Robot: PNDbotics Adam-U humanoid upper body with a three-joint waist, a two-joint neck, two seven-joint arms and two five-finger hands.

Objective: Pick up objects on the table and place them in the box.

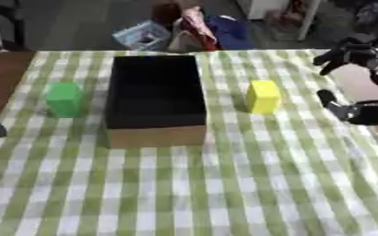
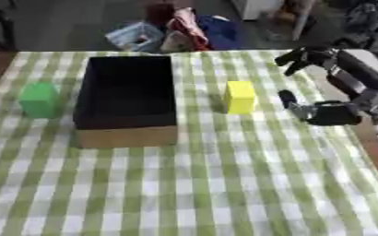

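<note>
The checked cloth (image 2: pixel 224 184) fills the near half of the table and carries nothing there; the task's things lie farther back. The box (image 2: pixel 126 99), open and dark inside, stands left of centre with its long axis running away from the camera, and nothing shows in it. The yellow block (image 2: pixel 240 97) stands upright on the cloth just right of the box, apart from it. The green block (image 2: pixel 39 99) stands upright on the box's left side, also apart. The right hand (image 2: pixel 325 112) hangs beside the yellow block, to its right, nearer the camera and well above it, not touching it; its thumb and fingers are spread, holding nothing, with the opening turned toward the block. The block thus lies farther from the camera than the hand and below it. A dark shape at the left edge of the left eye view may be the left hand; its fingers cannot be made out. The right hand is judged the nearer for the yellow block, which would call for a reach forward and down.
</note>
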